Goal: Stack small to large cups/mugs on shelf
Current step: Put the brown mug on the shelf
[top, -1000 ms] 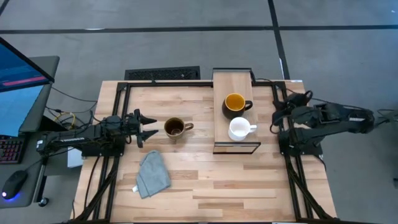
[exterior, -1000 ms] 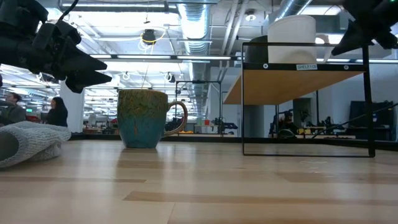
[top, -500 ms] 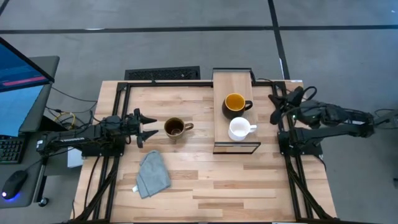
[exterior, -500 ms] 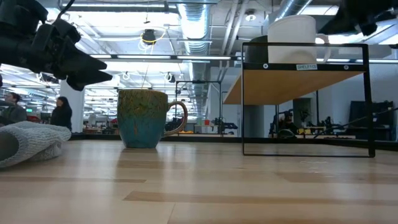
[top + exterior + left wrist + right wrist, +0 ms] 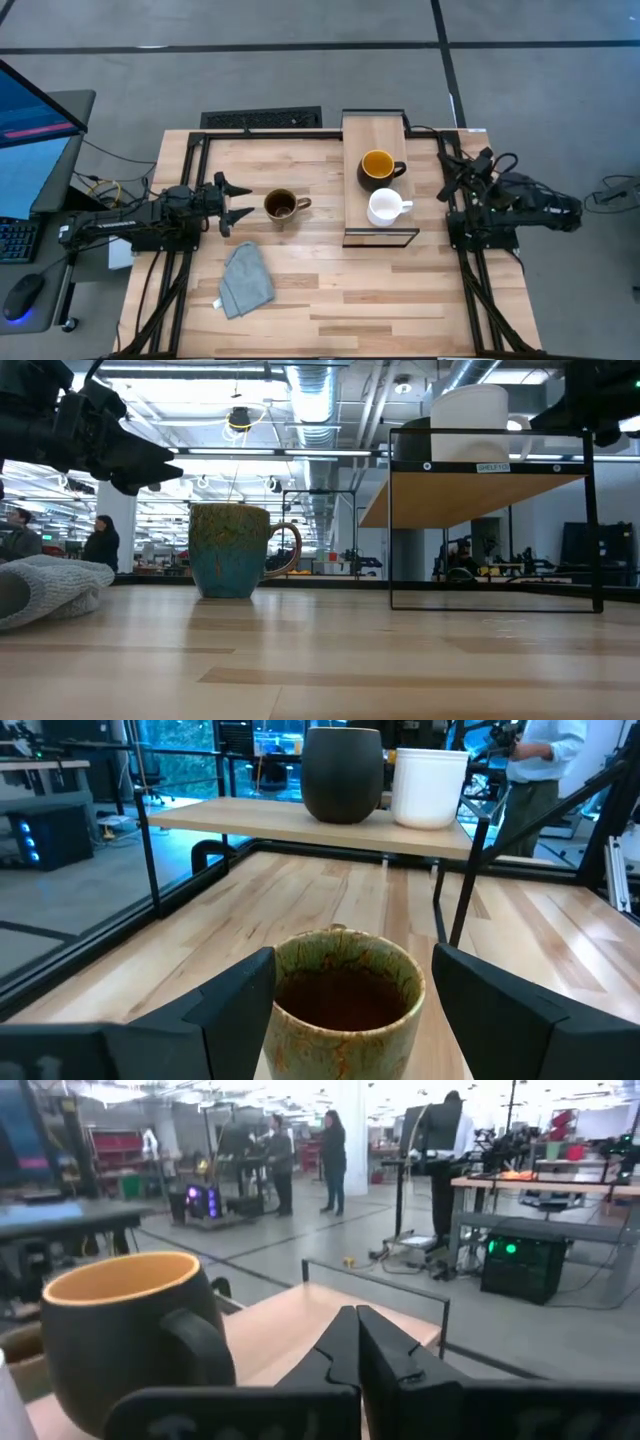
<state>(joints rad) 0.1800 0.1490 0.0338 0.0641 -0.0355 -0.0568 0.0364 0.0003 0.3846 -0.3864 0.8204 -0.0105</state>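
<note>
The olive-brown mug [image 5: 281,206] stands on its base on the tabletop, its handle toward the right. My left gripper [image 5: 240,202] is open just left of it and touches nothing. In the left wrist view the mug [image 5: 345,995] shows between the two fingers. The dark mug with the yellow inside [image 5: 377,167] and the small white mug [image 5: 385,207] stand side by side on the shelf [image 5: 375,130]. My right gripper [image 5: 447,178] is shut and empty, right of the shelf. The dark mug [image 5: 125,1330] shows close in its wrist view.
A grey cloth [image 5: 246,279] lies on the tabletop near the left front. A dark box-like thing stands on the floor beyond the far edge. The shelf's dark frame [image 5: 590,520] stands on the table. People stand in the room beyond the table.
My right gripper has risen a little and turned, and it stays just right of the shelf. My left gripper has risen a little beside the olive-brown mug. The mugs have stayed where they were.
</note>
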